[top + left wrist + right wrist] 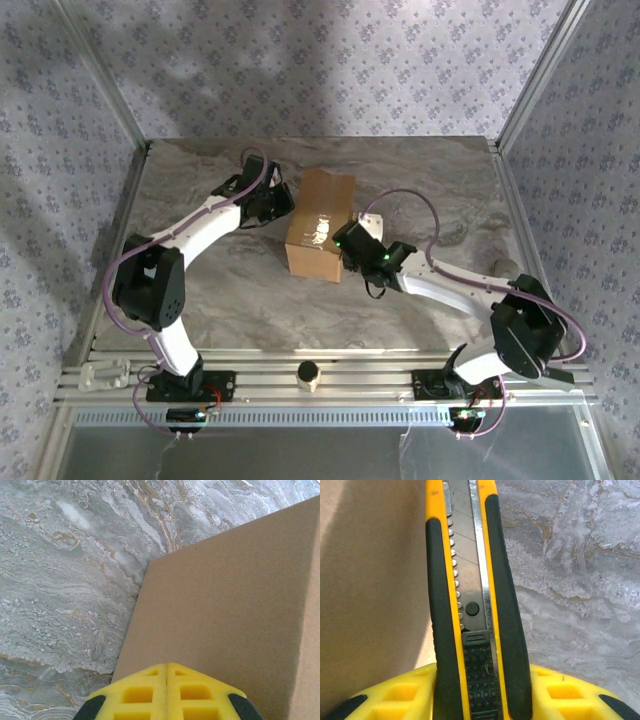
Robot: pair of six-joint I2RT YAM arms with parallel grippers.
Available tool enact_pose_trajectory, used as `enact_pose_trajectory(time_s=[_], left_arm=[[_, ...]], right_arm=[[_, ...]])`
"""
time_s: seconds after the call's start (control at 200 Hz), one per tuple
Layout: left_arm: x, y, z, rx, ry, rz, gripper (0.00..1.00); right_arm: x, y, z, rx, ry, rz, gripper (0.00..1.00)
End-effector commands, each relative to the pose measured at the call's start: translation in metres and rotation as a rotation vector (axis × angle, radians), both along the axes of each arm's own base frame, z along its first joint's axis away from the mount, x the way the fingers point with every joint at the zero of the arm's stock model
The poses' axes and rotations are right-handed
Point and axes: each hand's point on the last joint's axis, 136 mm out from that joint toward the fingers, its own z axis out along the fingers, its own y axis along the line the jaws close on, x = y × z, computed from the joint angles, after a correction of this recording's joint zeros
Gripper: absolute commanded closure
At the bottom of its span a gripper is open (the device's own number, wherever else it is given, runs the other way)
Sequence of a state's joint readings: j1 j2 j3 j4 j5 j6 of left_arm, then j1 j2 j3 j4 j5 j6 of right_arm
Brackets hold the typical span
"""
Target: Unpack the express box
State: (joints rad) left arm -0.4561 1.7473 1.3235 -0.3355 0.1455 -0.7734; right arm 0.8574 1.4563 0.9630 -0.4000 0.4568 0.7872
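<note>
Top external view: left gripper [276,201], closed on nothing, sits by a flat side, best for bracing, of the stiff, probably light express box [318,222]; right gripper [350,243] clamps a utility knife [470,580].

There's my rectangular brown corrugated cardboard express box [320,225], sitting flat on the grey marbled table [200,290] near its centre, a touch toward 12 o'clock. Flaps are down and the top is shut, with a glossy tape strip [322,228] glinting along the lid. Its long axis swings slightly toward 1 o'clock. My left wrist camera catches a plain side wall [225,620] rising straight off the tabletop. My right wrist camera has another bare wall [370,580] at 9 o'clock.
</note>
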Motion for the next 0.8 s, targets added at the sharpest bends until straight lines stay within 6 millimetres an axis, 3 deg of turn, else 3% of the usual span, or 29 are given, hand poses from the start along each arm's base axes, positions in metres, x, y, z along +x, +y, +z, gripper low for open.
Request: enact_pose_trajectory(time_s=[0.0, 0.25, 0.395, 0.585, 0.795], left_arm=[[0.004, -0.005, 0.018, -0.019, -0.046, -0.041, 0.98], [-0.005, 0.019, 0.028, 0.020, -0.058, -0.012, 0.98], [-0.020, 0.039, 0.040, 0.072, -0.067, 0.005, 0.99], [-0.054, 0.062, 0.049, 0.110, -0.059, 0.028, 0.98], [-0.102, 0.065, 0.037, 0.122, -0.005, 0.013, 0.98]], right_arm=[[-0.006, 0.014, 0.005, 0.011, -0.002, -0.008, 1.00], [-0.012, -0.012, 0.012, -0.044, 0.020, -0.013, 1.00], [0.002, -0.030, 0.027, -0.041, -0.016, -0.002, 1.00], [0.048, -0.055, 0.042, -0.029, -0.061, 0.007, 1.00], [0.121, -0.072, 0.053, 0.002, -0.135, 0.030, 1.00]])
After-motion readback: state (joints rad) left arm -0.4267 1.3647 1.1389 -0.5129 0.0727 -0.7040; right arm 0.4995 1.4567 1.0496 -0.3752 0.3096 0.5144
